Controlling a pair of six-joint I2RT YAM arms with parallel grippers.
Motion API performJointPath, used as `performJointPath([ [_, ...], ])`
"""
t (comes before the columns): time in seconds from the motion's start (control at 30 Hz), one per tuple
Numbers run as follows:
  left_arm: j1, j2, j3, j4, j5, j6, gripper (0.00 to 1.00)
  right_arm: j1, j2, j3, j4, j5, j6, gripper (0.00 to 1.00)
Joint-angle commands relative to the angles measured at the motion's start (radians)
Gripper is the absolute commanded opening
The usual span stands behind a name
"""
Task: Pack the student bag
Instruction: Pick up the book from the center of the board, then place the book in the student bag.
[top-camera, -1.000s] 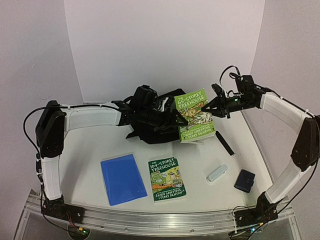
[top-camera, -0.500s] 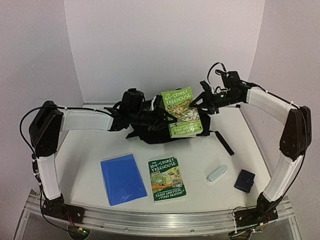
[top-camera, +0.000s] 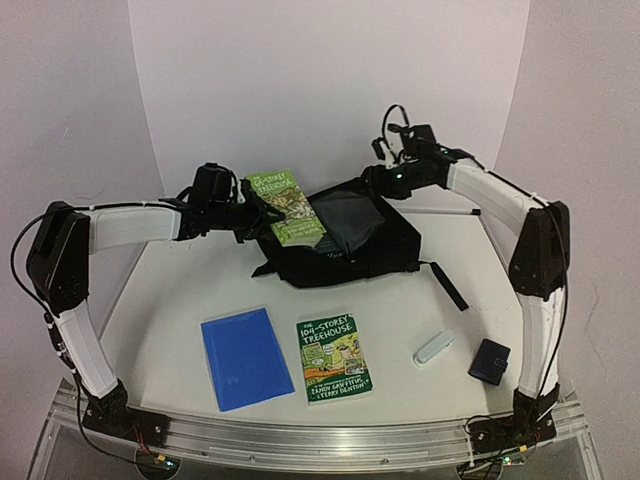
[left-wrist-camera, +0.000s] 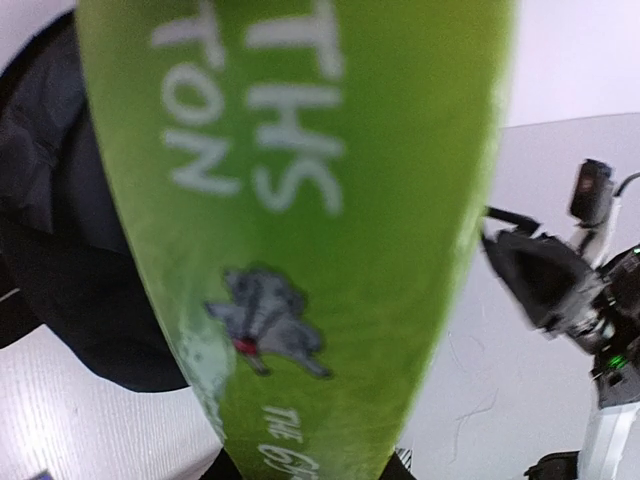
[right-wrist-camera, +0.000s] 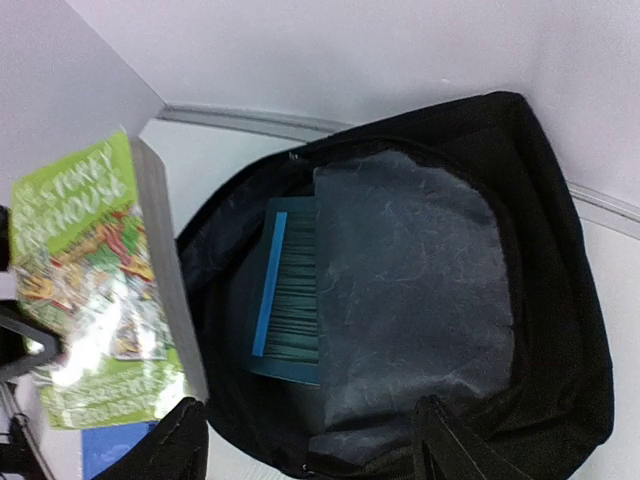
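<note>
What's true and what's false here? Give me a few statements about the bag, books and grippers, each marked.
The left gripper holds a green book. True.
The student bag is zipped shut. False: it gapes open, a teal item inside.
The right gripper grips that book. False: its jaws stand open and empty over the bag.
A second green book lies beside the blue folder. True.
The dark-blue pouch is in the bag. False: it lies on the table.

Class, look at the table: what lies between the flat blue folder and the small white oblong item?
The 104-Storey Treehouse book, lying flat and apart from both the blue folder and the white oblong item, seen in the top external view.
</note>
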Motion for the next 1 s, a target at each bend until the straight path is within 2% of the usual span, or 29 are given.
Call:
performJointPath([
  [0.0,0.03,-0.123,0.018,0.041,-0.028,0.023,0.0,0.114,0.119,0.109,-0.036,0.214,-0.128,0.68],
  [0.33,0.09,-0.131,0.018,0.037,0.002,0.022,0.0,0.201,0.362,0.283,-0.015,0.466,-0.274,0.69],
  [0.47,0.093,-0.131,0.017,0.034,0.005,0.025,0.0,0.201,0.428,0.307,0.011,0.55,-0.301,0.65],
  [0.63,0.096,-0.129,0.019,0.028,0.009,0.031,0.0,0.202,0.497,0.354,0.011,0.583,-0.335,0.57],
  [0.7,0.099,-0.123,0.024,0.029,0.019,0.03,0.0,0.203,0.513,0.363,0.006,0.587,-0.347,0.48],
  [0.83,0.1,-0.099,0.031,0.051,0.062,0.021,0.0,0.201,0.496,0.373,-0.02,0.587,-0.35,0.03],
  [0.87,0.1,-0.09,0.031,0.061,0.08,0.015,0.0,0.201,0.478,0.369,-0.021,0.577,-0.345,0.0],
  [0.97,0.099,-0.062,0.018,0.107,0.122,-0.011,0.0,0.197,0.398,0.355,-0.022,0.519,-0.312,0.0],
])
